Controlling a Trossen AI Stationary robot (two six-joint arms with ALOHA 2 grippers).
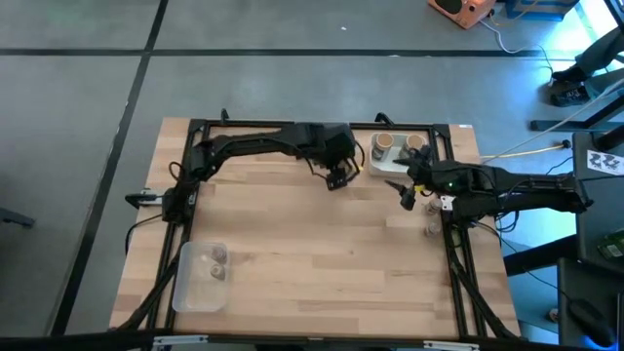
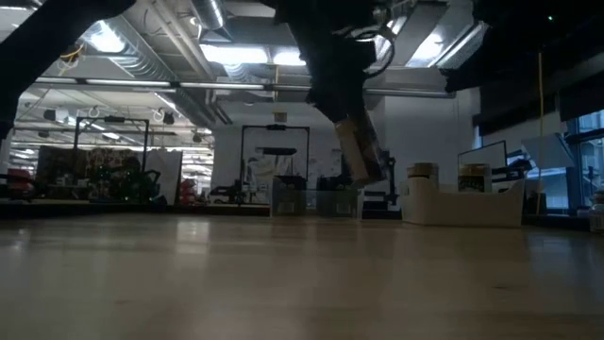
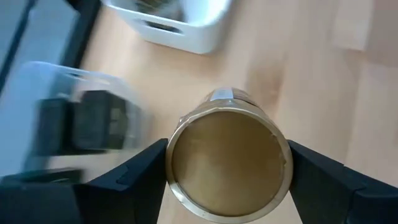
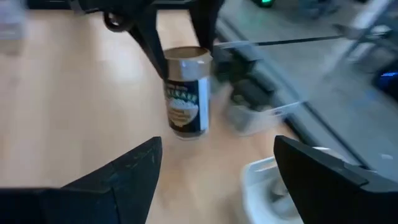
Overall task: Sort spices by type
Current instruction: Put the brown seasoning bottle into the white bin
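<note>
A white rectangular tray [image 1: 378, 162] sits at the wooden table's [image 1: 312, 263] far edge — just beyond the right arm's fingers; a shallow clear plastic tray [image 1: 186, 292] lies well apart, near corner.

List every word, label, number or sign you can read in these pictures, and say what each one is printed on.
No text can be read.
Label on the tan-topped jar held in the left claw: printed words, too blurred to read.
Labels on the jars in the white tray: too small to read.
Black-and-white patterned sheet beside the table: markings only, no words legible.
</note>
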